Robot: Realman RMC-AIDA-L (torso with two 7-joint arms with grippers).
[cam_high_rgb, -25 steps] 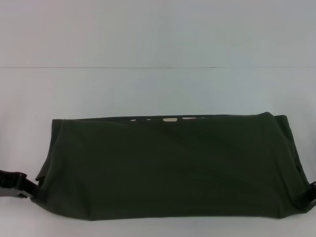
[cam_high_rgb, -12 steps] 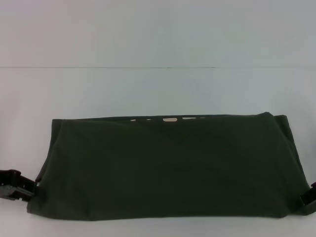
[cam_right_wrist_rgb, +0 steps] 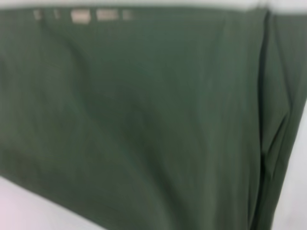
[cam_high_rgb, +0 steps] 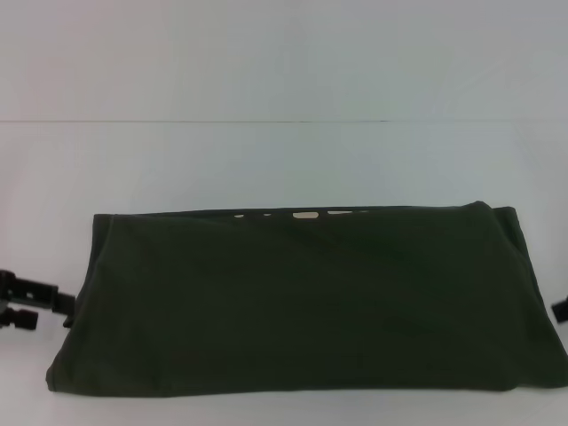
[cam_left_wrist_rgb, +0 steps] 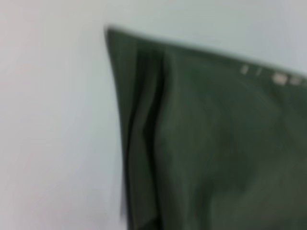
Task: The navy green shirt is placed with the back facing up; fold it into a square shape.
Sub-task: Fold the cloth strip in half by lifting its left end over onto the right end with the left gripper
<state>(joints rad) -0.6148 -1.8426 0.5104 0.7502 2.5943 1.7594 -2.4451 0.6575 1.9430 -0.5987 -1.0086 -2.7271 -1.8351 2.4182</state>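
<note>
The large dark olive-green short-sleeved shirt of soft matte fabric (cam_high_rgb: 302, 297) lies flat on the white worktop (cam_high_rgb: 284, 160), close to its near edge, as a wide band running from the left side to the right side. Its far long edge is straight, with a few pale marks showing along it near the middle; its near long edge runs just inside the worktop's near edge. At both short ends the fabric shows stacked layers, so it looks doubled over lengthwise already.

The black left tool (cam_high_rgb: 22, 302) hovers above the worktop just beside the shirt's left end, near the near-left corner, apart from the cloth. Its prongs appear spread, with nothing between them. The black right tool (cam_high_rgb: 560, 310) shows only as a sliver at the worktop's right side, by the shirt's right end; whether it is apart or together cannot be told.

Judging from this, the lengthwise fold is laid down and neither tool has cloth in it, so the step in hand seems to be the gap between folds. The band is much wider than it is deep, so a square calls for bringing the ends across: the next move probably needs a fresh pinch on all layers at an end corner, then a carry toward the middle.
</note>
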